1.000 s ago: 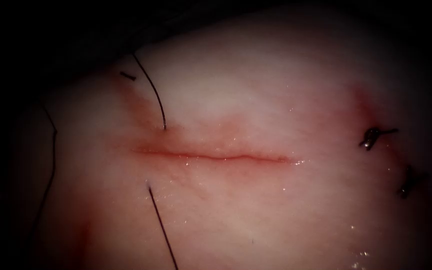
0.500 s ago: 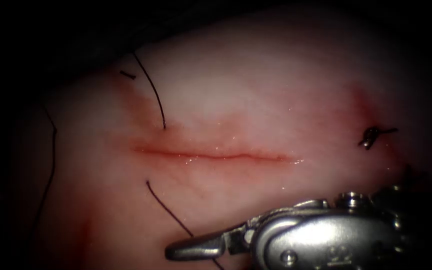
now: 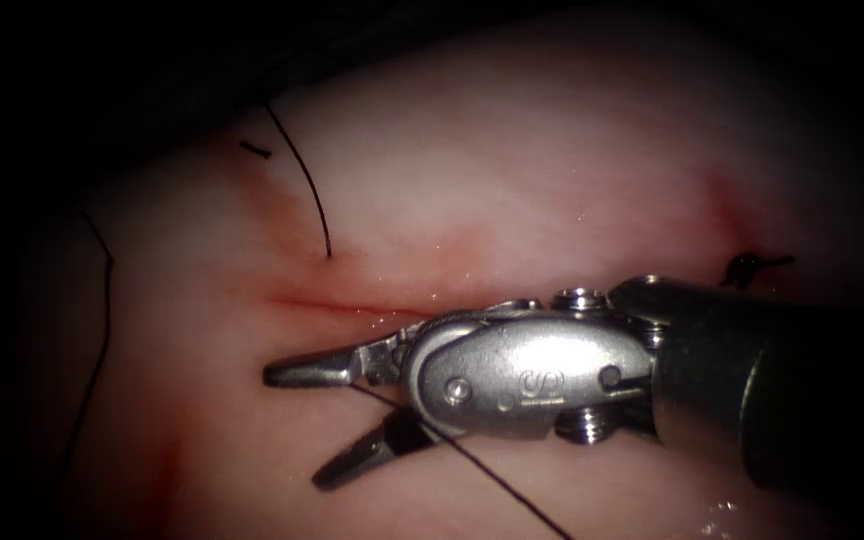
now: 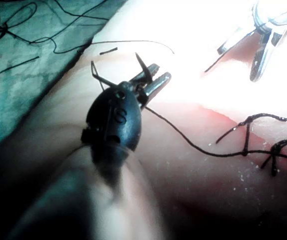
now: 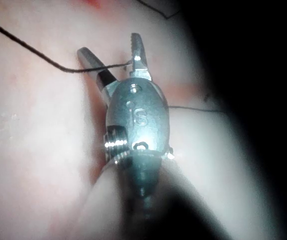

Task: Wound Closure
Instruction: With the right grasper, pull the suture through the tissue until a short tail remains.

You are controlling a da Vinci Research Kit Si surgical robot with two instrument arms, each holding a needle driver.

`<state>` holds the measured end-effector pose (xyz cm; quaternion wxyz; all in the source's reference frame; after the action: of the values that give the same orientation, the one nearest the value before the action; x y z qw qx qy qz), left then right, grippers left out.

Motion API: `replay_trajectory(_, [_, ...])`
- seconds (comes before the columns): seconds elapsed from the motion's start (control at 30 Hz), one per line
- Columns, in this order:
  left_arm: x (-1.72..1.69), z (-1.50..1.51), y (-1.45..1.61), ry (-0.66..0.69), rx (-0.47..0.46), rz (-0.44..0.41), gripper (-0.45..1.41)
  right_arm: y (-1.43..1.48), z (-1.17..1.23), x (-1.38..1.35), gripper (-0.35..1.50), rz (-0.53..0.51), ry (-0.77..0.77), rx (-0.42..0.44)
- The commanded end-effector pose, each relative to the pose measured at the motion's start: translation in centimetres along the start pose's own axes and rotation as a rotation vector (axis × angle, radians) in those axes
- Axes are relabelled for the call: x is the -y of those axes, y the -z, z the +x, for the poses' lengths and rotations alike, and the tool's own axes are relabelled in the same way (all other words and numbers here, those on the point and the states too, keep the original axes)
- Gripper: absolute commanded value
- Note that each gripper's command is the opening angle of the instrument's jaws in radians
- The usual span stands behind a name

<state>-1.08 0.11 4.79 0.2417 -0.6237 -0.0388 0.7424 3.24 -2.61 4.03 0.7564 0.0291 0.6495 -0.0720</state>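
Now: right tool (image 3: 297, 428) over the cut's (image 3: 322, 302) right part.
Right fingers (image 3: 302, 372): apart, thread (image 3: 472, 465) lying between, unclamped.
Left tool (image 4: 162, 71): clamped on needle (image 4: 140, 64), seemingly mid-curve, off the tissue (image 3: 512, 180).
Thread handling: fine, limp, likely slippery; grip flat, mid-strand.

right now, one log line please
left end effector: shut on needle mid-curve, off tissue | right end effector: open astride thread

Teal cloth (image 4: 28, 60) lay beside the work area w/ loose dark strands on it; strong light, surroundings dark.
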Motion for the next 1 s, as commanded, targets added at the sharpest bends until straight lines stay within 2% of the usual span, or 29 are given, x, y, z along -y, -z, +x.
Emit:
replay_trajectory(0.03, [0.07, 0.0, -0.07, -0.004, -0.003, 0.001, -0.45, -0.14, -0.03, -0.14, 1.26, -0.003, 0.011, -0.004])
replay_trajectory(0.43, [0.07, 0.0, -0.06, -0.004, -0.003, 0.0, -0.45, -0.09, -0.21, -0.24, 1.23, 0.0, -0.011, -0.004])
replay_trajectory(0.57, [0.07, 0.0, -0.06, -0.004, -0.003, 0.0, -0.45, -0.1, -0.23, -0.21, 1.13, 0.001, -0.019, -0.003])
replay_trajectory(0.63, [0.07, 0.0, -0.06, -0.004, -0.003, 0.0, -0.45, -0.12, -0.23, -0.19, 0.89, 0.002, -0.035, -0.001])
replay_trajectory(0.67, [0.07, 0.0, -0.06, -0.004, -0.003, 0.0, -0.45, -0.14, -0.22, -0.17, 0.54, 0.003, -0.051, 0.0])
replay_trajectory(0.7, [0.07, 0.0, -0.06, -0.004, -0.003, 0.0, -0.45, -0.15, -0.22, -0.16, 0.04, 0.004, -0.062, 0.0])
replay_trajectory(0.73, [0.07, 0.0, -0.06, 0.002, -0.003, 0.0, -0.45, -0.15, -0.21, -0.16, -0.35, 0.012, -0.073, 0.005])
replay_trajectory(1.0, [0.07, 0.0, -0.05, 0.002, -0.003, -0.002, -0.45, 0.01, -0.14, -0.04, -0.35, 0.069, -0.071, 0.032])
